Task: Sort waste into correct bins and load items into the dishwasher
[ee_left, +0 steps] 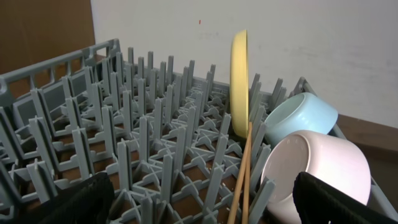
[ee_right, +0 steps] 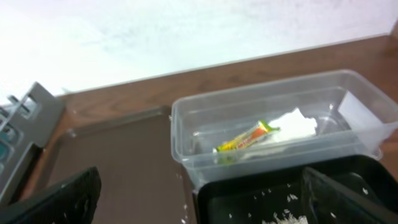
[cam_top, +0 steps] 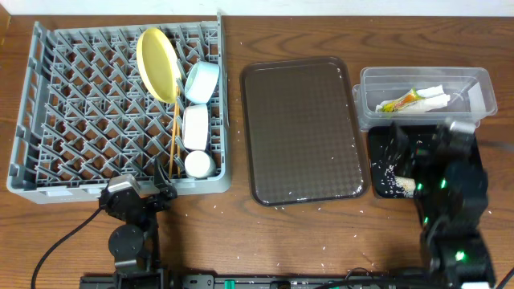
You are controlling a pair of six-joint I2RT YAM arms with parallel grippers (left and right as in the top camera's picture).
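The grey dish rack [cam_top: 72,104] holds the yellow plate [cam_top: 157,63] on edge, the light blue bowl [cam_top: 201,81], the white bowl [cam_top: 196,127], the small white cup [cam_top: 198,164] and the chopsticks [cam_top: 172,144]. My left gripper [cam_top: 144,195] is open and empty at the rack's front edge. Its view shows the plate [ee_left: 239,81], blue bowl [ee_left: 301,115], chopsticks [ee_left: 242,180] and a white vessel [ee_left: 314,171]. The clear tub [cam_top: 474,80] holds the wrapper [cam_top: 399,102] and napkin [cam_top: 434,96]. My right gripper [cam_top: 414,148] is open and empty above the black tray [cam_top: 379,152], which holds rice scraps [cam_top: 393,183].
The dark brown serving tray [cam_top: 301,128] lies between the rack and the bins. A few rice grains lie scattered on the table by its front edge. In the right wrist view the tub [ee_right: 186,137], wrapper [ee_right: 245,138], napkin [ee_right: 292,124] and black tray [ee_right: 249,199] show.
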